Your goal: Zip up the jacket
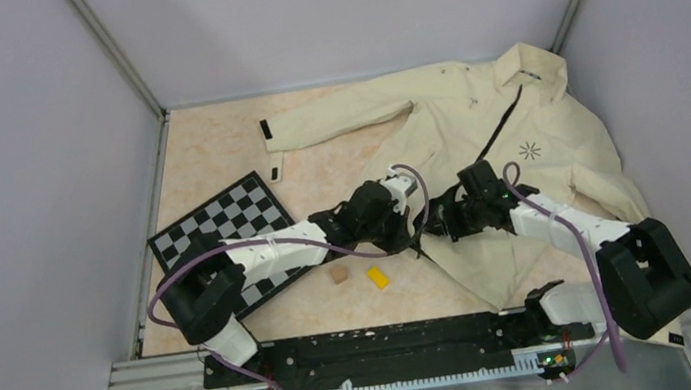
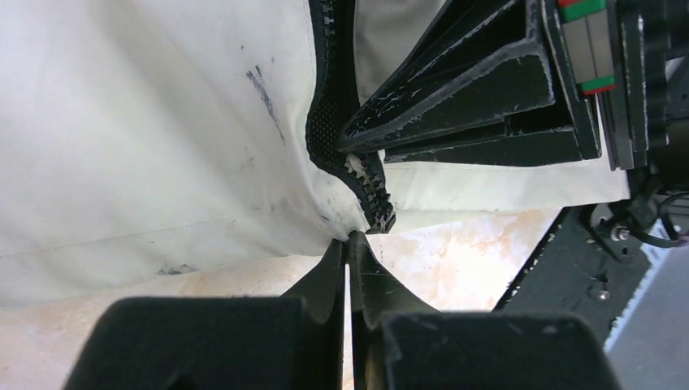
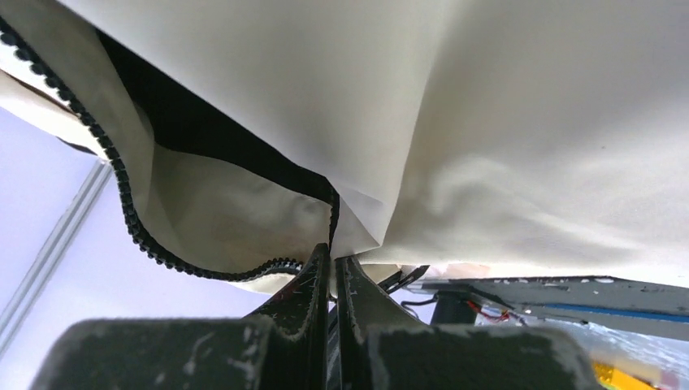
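The cream jacket [image 1: 474,128] lies spread at the back right of the table, its dark zipper [image 1: 499,129] open below the collar. Both arms meet at the near hem. In the left wrist view my left gripper [image 2: 349,240] is shut, pinching the hem corner right beside the bottom end of the zipper teeth [image 2: 375,199]. The right gripper's black fingers [image 2: 455,106] press the zipper tape just above it. In the right wrist view my right gripper [image 3: 332,258] is shut on a fold of jacket fabric [image 3: 487,122], with a loose zipper edge [image 3: 130,219] curving to its left.
A checkerboard [image 1: 225,233] lies at the left under the left arm. A small tan cube [image 1: 339,274] and a yellow block [image 1: 377,276] sit on the table near the front. Grey walls enclose the table; a black rail [image 1: 372,348] runs along the near edge.
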You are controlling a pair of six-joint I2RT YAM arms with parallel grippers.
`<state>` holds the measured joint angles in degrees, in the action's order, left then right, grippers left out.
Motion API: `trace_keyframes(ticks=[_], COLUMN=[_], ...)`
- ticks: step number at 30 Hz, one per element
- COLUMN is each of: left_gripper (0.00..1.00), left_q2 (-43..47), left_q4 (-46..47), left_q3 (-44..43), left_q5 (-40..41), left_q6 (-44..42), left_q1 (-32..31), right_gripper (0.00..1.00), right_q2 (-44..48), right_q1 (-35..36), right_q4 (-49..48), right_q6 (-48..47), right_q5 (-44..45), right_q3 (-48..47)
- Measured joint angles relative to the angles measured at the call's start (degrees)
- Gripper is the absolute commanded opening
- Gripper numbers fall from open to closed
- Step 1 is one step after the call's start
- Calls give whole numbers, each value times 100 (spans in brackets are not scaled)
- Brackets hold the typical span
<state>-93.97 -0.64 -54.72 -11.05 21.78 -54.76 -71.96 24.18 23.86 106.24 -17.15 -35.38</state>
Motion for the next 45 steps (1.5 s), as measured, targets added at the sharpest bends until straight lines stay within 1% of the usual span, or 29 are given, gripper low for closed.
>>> trace_keyframes(ticks=[4,8,11,17,23,26,27,28,31,33,36,39,40,41,42,43,45], left_gripper=[0,0,0,0,0,0,0,0,0,0,0,0,0,0,0,0,0], left_q2=[70,70,70,70,72,72,72,70,57,-15,-188,-323,-376,-422,-474,-533,-629], left_q4=[-138,-205,-116,116,413,573,625,667,710,660,575,487,446,382,302,195,-22], left_q3=[-28,-2,103,168,321,442,463,468,468,468,470,468,466,457,437,402,308], left_q5=[435,612,621,592,162,-326,-533,-730,-1290,-1539,-1937,-2267,-2363,-2463,-2564,-2660,-2824], left_q6=[-264,-330,-328,-315,-116,52,103,144,238,280,363,369,367,363,356,339,282], left_q1=[-219,-354,-378,-376,-210,31,131,223,503,625,815,896,914,929,942,951,970], right_gripper=[0,0,0,0,0,0,5,7,8,12,19,20,25,46,83,89,90], right_q2=[61,98,131,540,621,608,573,485,70,-203,-479,-442,-376,-302,-173,33,485], right_q1=[-15,-105,-197,-372,-413,-413,-413,-411,-413,-424,-424,-415,-391,-352,-282,-170,103], right_q4=[-330,-863,-1014,-1163,-1023,-645,-501,-308,-42,-74,-164,-293,-326,-321,-319,-319,-356], right_q6=[363,787,940,1058,852,208,-96,-516,-1899,-2881,-4186,-5125,-5499,-5742,-6028,-6349,-6791], right_q5=[-179,-472,-667,-820,-782,-577,-487,-374,-94,15,13,-39,-90,-98,-57,-4,125], right_q3=[227,697,844,1023,1032,892,789,608,24,-190,-188,-59,-28,-26,-26,-26,-26])
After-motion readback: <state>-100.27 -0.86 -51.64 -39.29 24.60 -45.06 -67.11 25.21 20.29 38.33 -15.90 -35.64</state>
